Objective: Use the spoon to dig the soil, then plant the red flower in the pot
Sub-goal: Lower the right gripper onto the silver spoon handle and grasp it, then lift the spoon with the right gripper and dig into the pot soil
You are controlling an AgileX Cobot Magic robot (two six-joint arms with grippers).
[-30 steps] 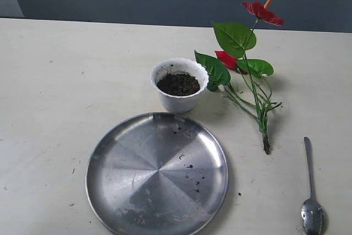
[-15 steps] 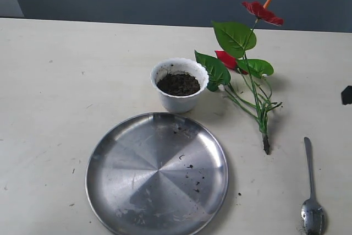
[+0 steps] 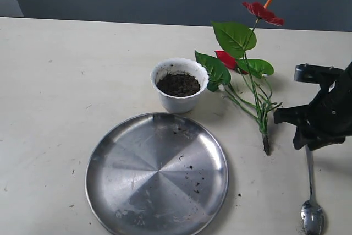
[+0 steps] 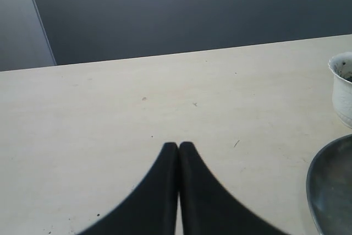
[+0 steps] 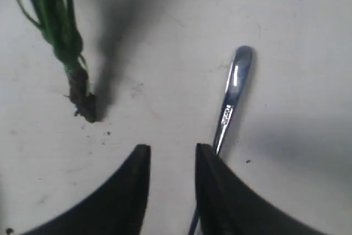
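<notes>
The white scalloped pot (image 3: pixel 179 83) holds dark soil (image 3: pixel 178 84) at mid-table; its side also shows in the left wrist view (image 4: pixel 344 89). The red flower (image 3: pixel 242 64) lies to the pot's right, with its stem end (image 5: pixel 82 100) on the table. At the front right lies the spoon (image 3: pixel 311 191), with its handle (image 5: pixel 231 94) pointing away. My right gripper (image 3: pixel 301 140) hovers open over the handle's far end. In the right wrist view (image 5: pixel 171 149) nothing is between its fingers, and the handle runs under one finger. My left gripper (image 4: pixel 179 146) is shut and empty, and is out of the exterior view.
A large round steel plate (image 3: pixel 157 174) with a few soil crumbs lies in front of the pot; its rim (image 4: pixel 330 185) shows in the left wrist view. The pale table meets a dark wall behind.
My right arm has come in from the right edge and now hangs over the spoon's handle beside the flower's stem end. Pot, flower, spoon and plate have not moved.
</notes>
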